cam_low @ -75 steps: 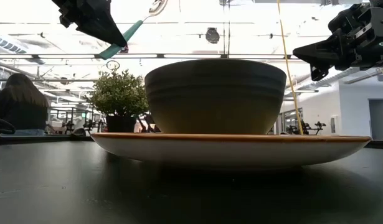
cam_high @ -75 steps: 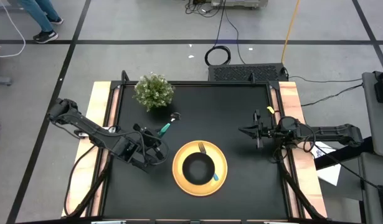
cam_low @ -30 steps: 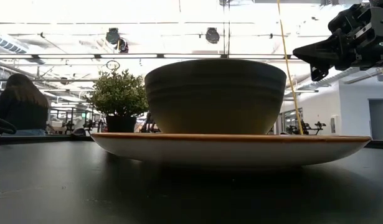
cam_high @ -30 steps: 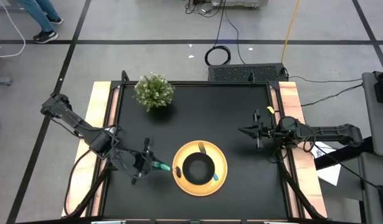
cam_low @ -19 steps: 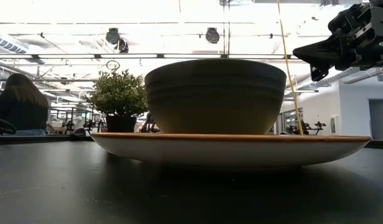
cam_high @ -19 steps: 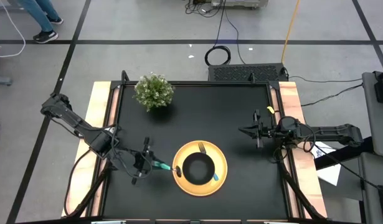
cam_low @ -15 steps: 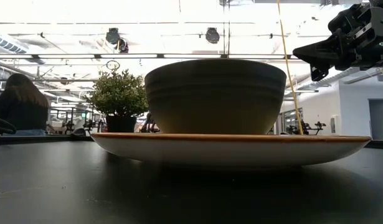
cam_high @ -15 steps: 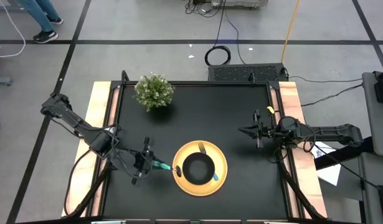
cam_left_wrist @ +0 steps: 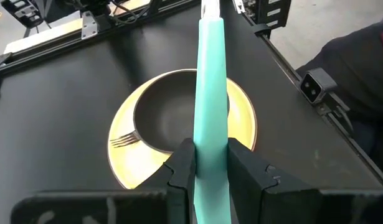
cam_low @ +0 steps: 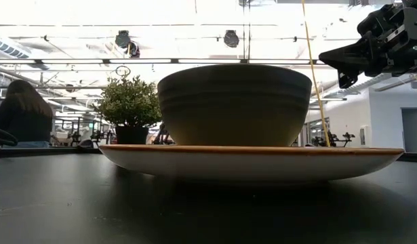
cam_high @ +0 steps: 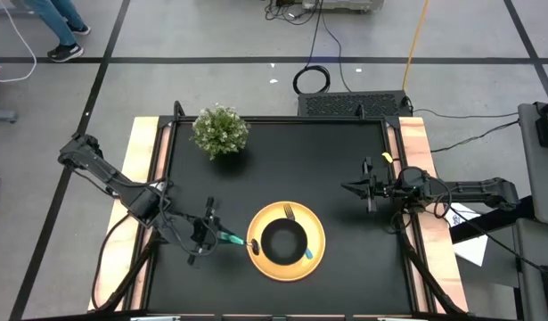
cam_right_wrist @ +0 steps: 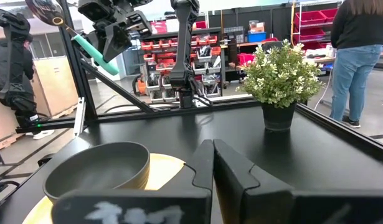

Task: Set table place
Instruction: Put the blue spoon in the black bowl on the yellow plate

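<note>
A yellow plate point(cam_high: 320, 239) lies on the black table point(cam_high: 345, 152) near its front middle, with a black bowl point(cam_high: 282, 241) standing on it. A teal-handled fork point(cam_left_wrist: 122, 140) lies on the plate, partly hidden by the bowl. My left gripper point(cam_high: 216, 236) is just left of the plate, shut on the teal-handled spoon point(cam_high: 233, 239); the right wrist view shows it well above the table point(cam_right_wrist: 110, 34). My right gripper point(cam_high: 355, 187) is shut and empty, raised at the table's right side. My left gripper pinches the spoon's teal handle point(cam_left_wrist: 210, 124) between its two fingers point(cam_left_wrist: 182, 165), near the handle's free end. The handle runs along the fingers and out past their tips toward the plate. The spoon is lifted clear and tilted, its metal bowl end point(cam_right_wrist: 47, 9) highest.
A bushy green potted plant point(cam_high: 220, 130) stands at the table's far left. Pale wooden strips point(cam_high: 142, 178) run along the left and right sides. People stand in the room beyond the table point(cam_right_wrist: 359, 37). Bare table top lies between the plate and the plant.
</note>
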